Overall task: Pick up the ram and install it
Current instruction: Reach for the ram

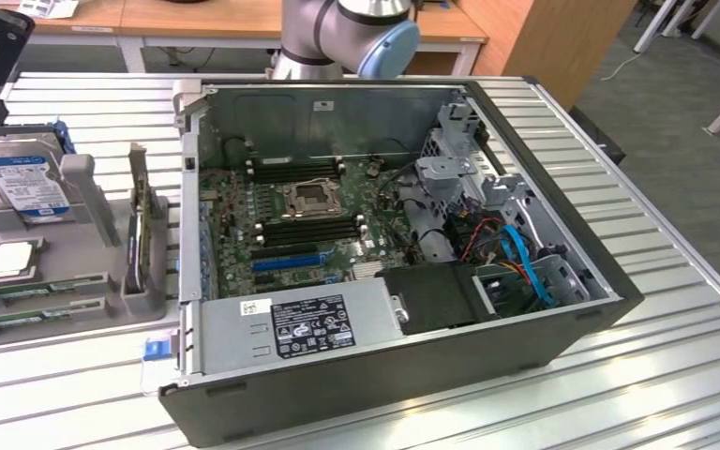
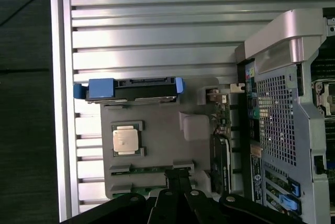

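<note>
Bench (image 1: 660, 375): slatted metal, carrying an open computer case (image 1: 335, 412) and a grey tray (image 1: 85, 300) at the case's 9 o'clock in the exterior view.
Case: the motherboard (image 1: 322, 225) is exposed, with blue slots (image 1: 288, 264) toward 7 o'clock of its socket (image 1: 307, 198). The power supply (image 1: 304, 326) is at 6 o'clock, and cables and drive cages are at 3 o'clock.
Tray contents: a hard drive (image 1: 25, 183) stands on edge at 11 o'clock. A square silver processor chip (image 1: 10, 258) lies just below it, and a dark card (image 1: 145, 234) stands upright along the 3 o'clock edge.
Robot arm (image 1: 360, 28): its base joint is at 12 o'clock, behind the case.
In the way: the hard drive and the upright card rise on two sides of the sticks.
End effector (image 2: 175, 179): it hangs over the tray, and its dark tip overlaps the sticks' end in the wrist view. I cannot tell whether it is apart or together, or whether it touches anything.
The ram (image 1: 29, 288): it sits in a tray groove at the tray's 7 o'clock corner, just below the processor chip.
Second stick (image 1: 35, 316): it lies parallel and just beside the ram, toward 6 o'clock.
Long axis: both sticks run roughly 9 to 3 o'clock in the exterior view, with the 3 o'clock end pointing at the case.
</note>
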Action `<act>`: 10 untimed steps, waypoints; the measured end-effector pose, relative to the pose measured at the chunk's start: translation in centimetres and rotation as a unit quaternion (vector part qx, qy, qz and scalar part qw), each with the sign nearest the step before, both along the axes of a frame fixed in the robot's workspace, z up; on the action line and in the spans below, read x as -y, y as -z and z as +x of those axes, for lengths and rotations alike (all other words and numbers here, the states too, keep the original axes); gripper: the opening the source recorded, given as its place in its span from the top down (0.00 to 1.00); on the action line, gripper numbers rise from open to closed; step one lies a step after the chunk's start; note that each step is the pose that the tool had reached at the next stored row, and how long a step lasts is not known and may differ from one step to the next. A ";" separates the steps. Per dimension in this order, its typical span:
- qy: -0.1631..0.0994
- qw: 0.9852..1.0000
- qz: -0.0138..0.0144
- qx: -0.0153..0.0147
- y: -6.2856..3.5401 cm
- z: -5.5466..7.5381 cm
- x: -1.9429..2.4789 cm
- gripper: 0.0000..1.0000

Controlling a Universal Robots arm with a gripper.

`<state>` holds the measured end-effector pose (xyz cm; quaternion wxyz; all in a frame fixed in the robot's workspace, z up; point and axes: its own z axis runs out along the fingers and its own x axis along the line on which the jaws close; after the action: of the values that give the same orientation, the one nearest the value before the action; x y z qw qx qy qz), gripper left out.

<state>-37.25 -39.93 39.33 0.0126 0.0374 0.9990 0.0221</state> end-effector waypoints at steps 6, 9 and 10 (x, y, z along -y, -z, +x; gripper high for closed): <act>0.000 1.000 0.000 0.000 0.00 -0.3 0.01 0.90; 0.000 1.000 0.000 0.000 0.00 -0.3 0.00 0.90; 0.000 1.000 0.000 0.000 0.00 -0.3 0.09 0.90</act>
<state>-37.57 -40.02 39.33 0.0126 0.0375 0.9990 0.0221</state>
